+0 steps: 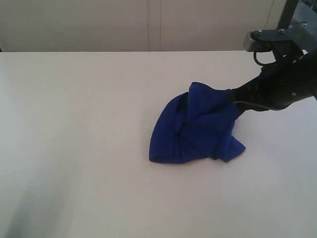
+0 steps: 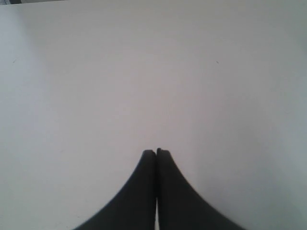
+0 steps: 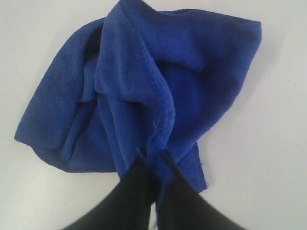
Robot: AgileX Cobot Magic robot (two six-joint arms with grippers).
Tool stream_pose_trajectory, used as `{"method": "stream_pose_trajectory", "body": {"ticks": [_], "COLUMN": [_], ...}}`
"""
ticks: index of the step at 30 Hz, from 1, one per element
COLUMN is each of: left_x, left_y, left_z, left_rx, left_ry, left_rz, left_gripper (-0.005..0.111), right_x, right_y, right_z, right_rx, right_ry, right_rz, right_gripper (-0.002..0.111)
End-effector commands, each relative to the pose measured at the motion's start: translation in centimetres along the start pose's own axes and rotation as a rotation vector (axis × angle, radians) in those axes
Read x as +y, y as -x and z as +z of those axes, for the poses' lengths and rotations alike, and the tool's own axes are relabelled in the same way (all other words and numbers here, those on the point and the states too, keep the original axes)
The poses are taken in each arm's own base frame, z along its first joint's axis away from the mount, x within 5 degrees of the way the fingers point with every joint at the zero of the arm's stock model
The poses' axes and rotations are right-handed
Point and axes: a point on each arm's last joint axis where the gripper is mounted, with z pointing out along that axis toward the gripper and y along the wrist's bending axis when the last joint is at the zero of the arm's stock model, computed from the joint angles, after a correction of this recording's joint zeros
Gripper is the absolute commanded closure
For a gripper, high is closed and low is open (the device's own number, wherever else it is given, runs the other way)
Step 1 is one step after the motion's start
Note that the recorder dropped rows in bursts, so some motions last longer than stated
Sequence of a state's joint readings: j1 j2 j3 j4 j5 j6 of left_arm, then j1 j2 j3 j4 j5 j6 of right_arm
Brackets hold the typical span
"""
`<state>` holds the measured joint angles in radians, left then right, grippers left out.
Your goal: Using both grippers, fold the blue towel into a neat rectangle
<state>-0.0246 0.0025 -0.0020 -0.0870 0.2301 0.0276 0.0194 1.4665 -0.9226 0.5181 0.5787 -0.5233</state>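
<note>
The blue towel (image 1: 195,128) lies crumpled in a loose heap right of the table's middle, with one edge lifted toward the right arm. My right gripper (image 1: 231,98) is shut on that raised edge; in the right wrist view a strip of the blue towel (image 3: 144,96) is pinched between the black fingers (image 3: 139,172). My left gripper (image 2: 156,152) is shut on nothing, its tips pressed together above bare table. It does not show in the exterior view. The towel's white label is hidden.
The white table (image 1: 74,124) spreads wide to the left and front of the towel. A metal bracket of the right arm's mount (image 1: 272,38) hangs at the back right. A pale wall runs behind the far edge.
</note>
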Motion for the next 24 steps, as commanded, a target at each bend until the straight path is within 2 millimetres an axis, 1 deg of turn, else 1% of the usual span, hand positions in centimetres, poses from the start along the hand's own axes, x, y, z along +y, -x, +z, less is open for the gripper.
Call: {"method": "stream_pose_trajectory", "body": {"ticks": [1, 9, 24], "left_x": [-0.02, -0.02, -0.02], "left_y": [-0.08, -0.08, -0.08], "left_z": [0.01, 0.01, 0.01], "left_rx": [0.002, 0.002, 0.002], "left_ry": [-0.001, -0.001, -0.001], "left_rz": [-0.01, -0.01, -0.01], "left_gripper": [0.107, 0.107, 0.107], "right_x": [-0.09, 0.03, -0.07], "right_y": [-0.04, -0.39, -0.11], "right_z": [-0.14, -0.14, -0.14], "right_rx": [-0.011, 0.026, -0.005], "right_ry": [-0.014, 0.0, -0.011], "right_rz": [-0.028, -0.046, -0.008], "right_gripper": [0.108, 0.108, 0.108]}}
